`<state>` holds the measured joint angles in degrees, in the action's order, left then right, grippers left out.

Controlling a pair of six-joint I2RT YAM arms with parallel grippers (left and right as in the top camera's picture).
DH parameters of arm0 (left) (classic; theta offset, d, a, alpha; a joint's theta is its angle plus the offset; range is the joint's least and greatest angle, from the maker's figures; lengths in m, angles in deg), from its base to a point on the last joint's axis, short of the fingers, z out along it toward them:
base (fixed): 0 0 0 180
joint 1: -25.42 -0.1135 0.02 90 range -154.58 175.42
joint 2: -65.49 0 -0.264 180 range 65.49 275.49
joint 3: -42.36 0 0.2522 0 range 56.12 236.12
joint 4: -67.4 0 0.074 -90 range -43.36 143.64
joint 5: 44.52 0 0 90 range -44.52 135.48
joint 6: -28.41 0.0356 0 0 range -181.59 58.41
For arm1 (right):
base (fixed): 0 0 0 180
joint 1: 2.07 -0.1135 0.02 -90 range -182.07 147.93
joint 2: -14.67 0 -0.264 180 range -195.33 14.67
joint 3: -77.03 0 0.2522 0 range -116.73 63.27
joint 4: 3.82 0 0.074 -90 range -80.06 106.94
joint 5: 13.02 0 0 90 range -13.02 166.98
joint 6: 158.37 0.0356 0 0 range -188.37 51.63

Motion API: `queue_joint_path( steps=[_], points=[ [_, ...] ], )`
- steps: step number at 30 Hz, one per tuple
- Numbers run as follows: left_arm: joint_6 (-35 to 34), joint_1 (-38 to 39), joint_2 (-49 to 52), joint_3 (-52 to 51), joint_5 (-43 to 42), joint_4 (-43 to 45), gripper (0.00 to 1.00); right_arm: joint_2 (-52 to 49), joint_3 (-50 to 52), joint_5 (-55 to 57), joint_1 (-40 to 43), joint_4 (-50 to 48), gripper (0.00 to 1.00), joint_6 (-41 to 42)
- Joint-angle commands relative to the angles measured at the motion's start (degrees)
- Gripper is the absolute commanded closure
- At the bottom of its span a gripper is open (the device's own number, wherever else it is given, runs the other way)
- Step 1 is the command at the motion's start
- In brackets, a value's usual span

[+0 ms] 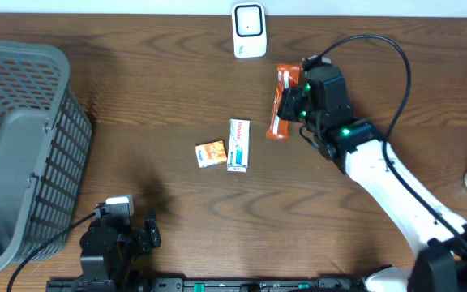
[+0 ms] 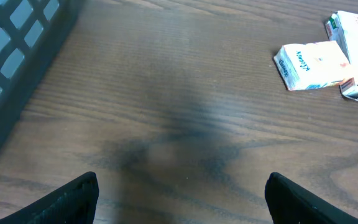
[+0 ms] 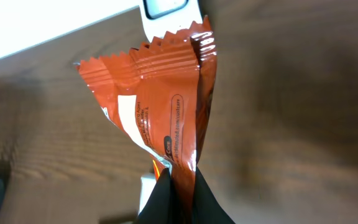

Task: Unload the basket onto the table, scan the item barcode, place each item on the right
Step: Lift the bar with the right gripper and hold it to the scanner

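Overhead: straight down on the dark wood-grain bench (image 1: 136, 105); left wrist: low, mostly bare bench, with, towards the top right, the small white-and-orange tissue pack (image 2: 312, 64) also seen overhead; right wrist: tight on the crinkled orange foil wrapper (image 3: 166, 106), likewise shared.

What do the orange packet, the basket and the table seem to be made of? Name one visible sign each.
Packet: likely thin plastic film, glossy; it crinkles, glints, and has a zigzag-cut edge. Basket: probably grey moulded plastic, matt, with lattice walls. Table: wood or wood-look laminate; only grain shows.
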<state>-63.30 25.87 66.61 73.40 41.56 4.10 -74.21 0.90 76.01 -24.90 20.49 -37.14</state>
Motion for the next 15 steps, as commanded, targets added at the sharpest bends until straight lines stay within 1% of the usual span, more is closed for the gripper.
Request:
queue_joint_path(
  steps=[1, 5, 7, 11, 13, 15],
  points=[
    [-0.55, 0.17, -0.15, -0.2, 0.52, -0.17, 0.14, -3.54, -7.54, 3.74, -0.5, -2.62, 0.98, -3.19],
    [-0.55, 0.17, -0.15, -0.2, 0.52, -0.17, 0.14, -9.75, -18.38, 9.35, -0.52, -2.62, 0.98, -9.62],
    [-0.55, 0.17, -0.15, -0.2, 0.52, -0.17, 0.14, -14.36, -24.74, 12.61, -0.52, -2.62, 0.98, -12.26],
    [-0.55, 0.17, -0.15, -0.2, 0.52, -0.17, 0.14, -23.06, -34.29, 18.75, -0.81, -2.91, 0.98, -16.85],
    [-0.52, 0.17, -0.15, -0.2, 0.52, -0.2, 0.14, -27.15, -38.03, 23.41, -1.53, -4.04, 0.98, -20.59],
    [-0.52, 0.17, -0.15, -0.2, 0.52, -0.17, 0.14, -31.43, -41.27, 27.65, -2.84, -7.17, 0.98, -26.16]
  ],
)
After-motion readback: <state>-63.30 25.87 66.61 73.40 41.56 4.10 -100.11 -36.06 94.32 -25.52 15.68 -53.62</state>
